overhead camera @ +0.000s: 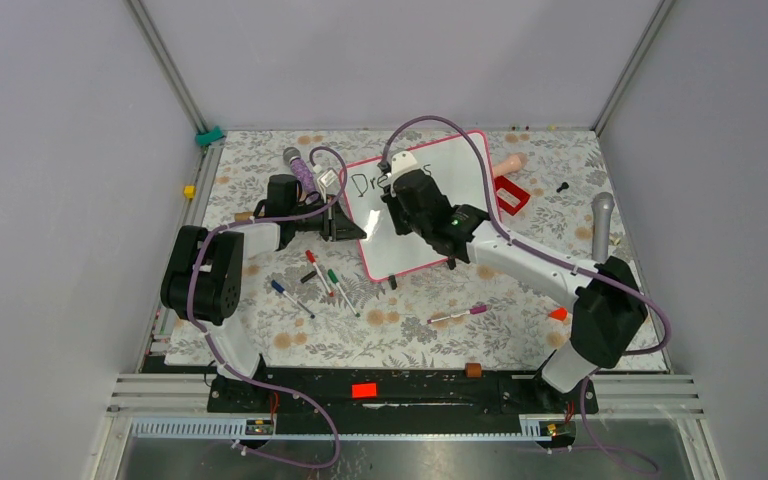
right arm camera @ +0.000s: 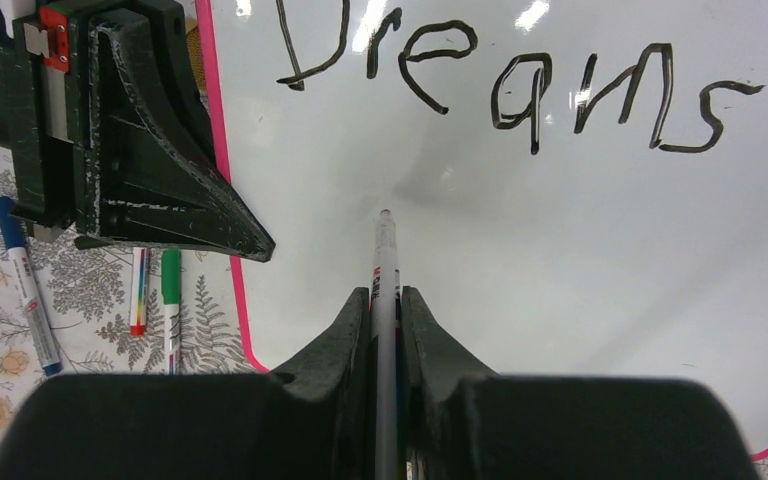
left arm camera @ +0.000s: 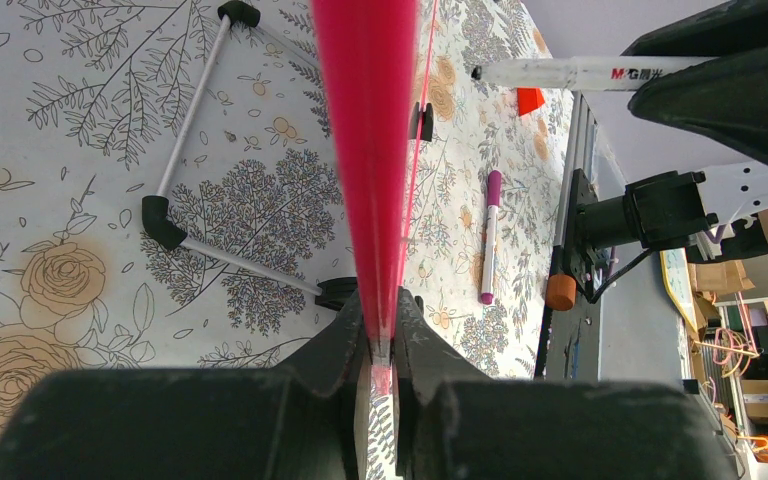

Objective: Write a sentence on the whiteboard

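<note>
With left gripper (left arm camera: 380, 345) pinching the glossy pink-framed whiteboard (right arm camera: 560, 280) and right gripper (right arm camera: 385, 300) clamping the slim white marker (right arm camera: 385, 250), begin line 2 under black handwritten "Dreams" (right arm camera: 533, 100)

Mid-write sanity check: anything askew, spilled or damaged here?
Nothing spilled or damaged. The whiteboard sits skewed to the edges of the table, left gripper shut on its pink frame, right gripper holding a marker over it. Loose markers lie scattered beside it.

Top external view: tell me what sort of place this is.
Probably a robot test cell in a lab: plain grey panel walls enclose the table, two arms are bolted to a rail at its near edge, and loose markers lie beside a whiteboard.
</note>
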